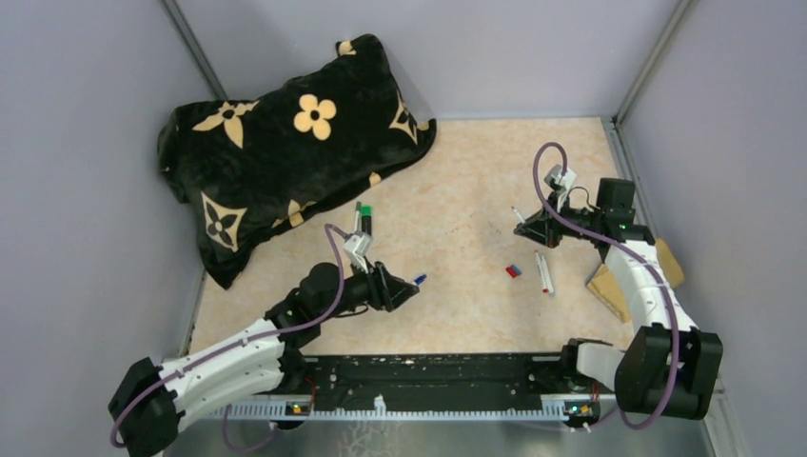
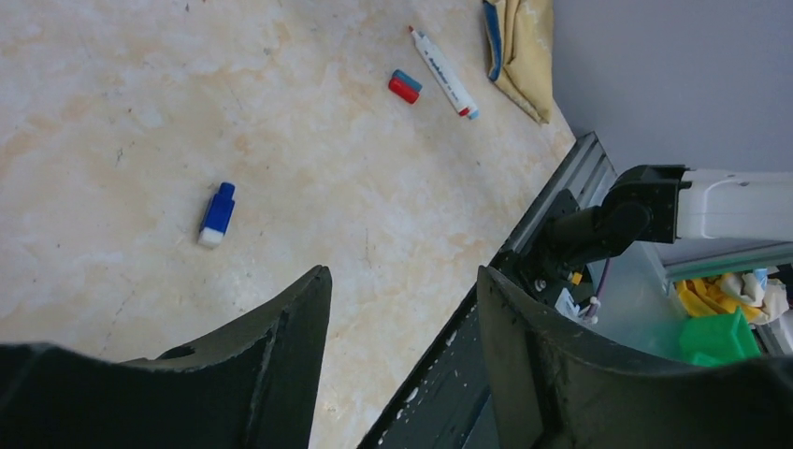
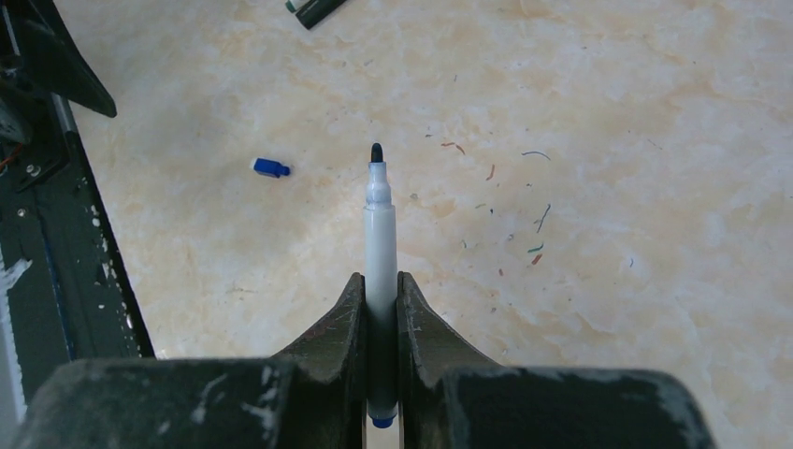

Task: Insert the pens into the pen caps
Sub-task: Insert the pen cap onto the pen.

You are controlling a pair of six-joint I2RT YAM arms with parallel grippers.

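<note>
My left gripper point(image 1: 407, 288) point(image 2: 402, 276) hangs open over the table's near edge with nothing between its jaws. A blue pen cap point(image 2: 217, 213) point(image 1: 420, 280) point(image 3: 270, 167) lies flat on the table ahead of it and to its left, apart from the fingers. My right gripper point(image 1: 529, 228) point(image 3: 380, 281) is shut on a white pen point(image 3: 380, 234) point(image 1: 517, 213) with a blue rear end and a bare dark tip. A red cap point(image 2: 405, 86) point(image 1: 513, 270) lies beside a white pen with a red tip point(image 2: 442, 71) point(image 1: 543, 271). A black pen with a green end point(image 1: 363, 217) point(image 3: 313, 9) lies near the pillow.
A black pillow with tan flowers point(image 1: 285, 143) fills the far left. A tan folded cloth lies at the right edge under the right arm. A black rail point(image 1: 428, 376) runs along the near edge. Grey walls close in the table.
</note>
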